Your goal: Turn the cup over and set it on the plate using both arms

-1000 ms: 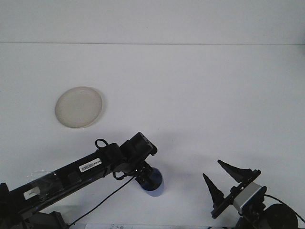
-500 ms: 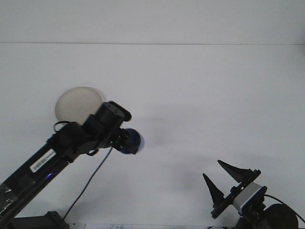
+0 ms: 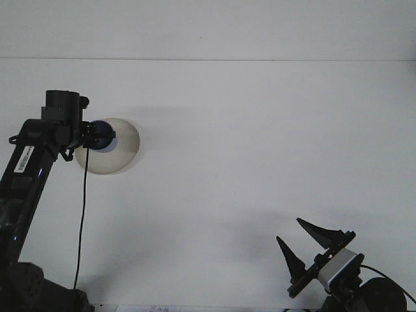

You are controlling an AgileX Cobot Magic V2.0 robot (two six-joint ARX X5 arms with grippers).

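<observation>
**A:** On the white table [image 3: 260, 162], how far along are you?

**B:** Most of the way, I judge. My left arm reaches up the table's left side, and its left gripper [image 3: 97, 138] is clamped on the blue cup [image 3: 104, 140], which I carry sideways over the plate [image 3: 120, 148]. The plate lies toward the far-left corner. The pick-up is done and the carry looks all but done. What is left is to set the cup down on the plate and let go. I cannot tell from this view which way the cup's mouth points, so I cannot say whether the flip is finished.

**A:** And your other arm?

**B:** My right gripper [image 3: 305, 247] sits at the near-right edge, its fingers spread wide and holding nothing, well apart from the plate.

**A:** What has changed in the last second?

**B:** A second ago my left arm lay low along the near edge, with the cup close to the middle of that edge and the plate uncovered. Half a second ago the cup was just short of the plate's near-right rim. Now the arm has swung far left and the cup overlaps the plate. The plate has not shifted, and my right gripper has stayed put.
</observation>
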